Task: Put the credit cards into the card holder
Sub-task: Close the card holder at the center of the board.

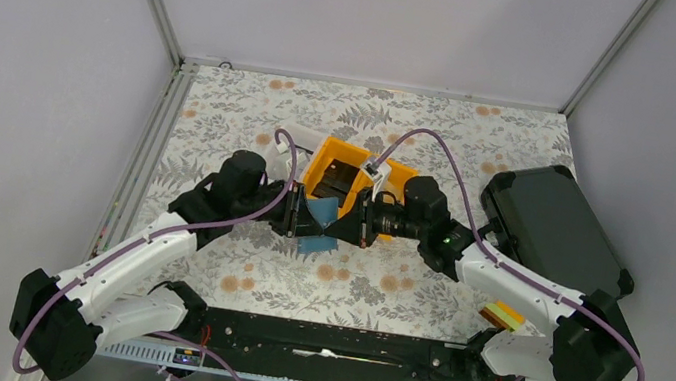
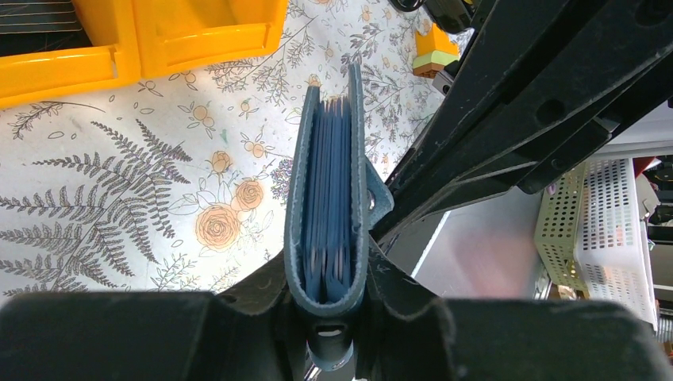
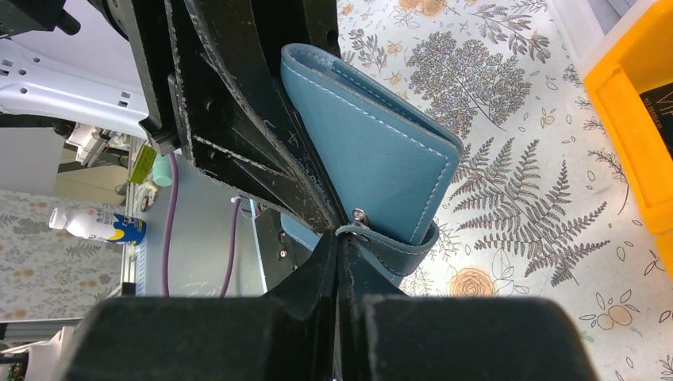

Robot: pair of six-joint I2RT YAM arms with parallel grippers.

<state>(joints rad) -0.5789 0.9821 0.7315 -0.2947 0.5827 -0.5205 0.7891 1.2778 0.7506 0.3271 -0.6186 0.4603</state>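
The left gripper (image 2: 327, 313) clamps the folded teal card holder (image 2: 325, 182) by its closed end, just before the orange bin (image 1: 323, 163). The right gripper (image 3: 340, 238), pressed together, pinches its side tab (image 3: 393, 244), probably to pull it open; cards inside cannot be made out.

Orange bins (image 1: 319, 170), blk case (image 1: 551, 227), floral cloth (image 1: 350, 283).

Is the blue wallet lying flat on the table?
No, the card holder is held on edge, folded, clamped between the left arm's jaws.
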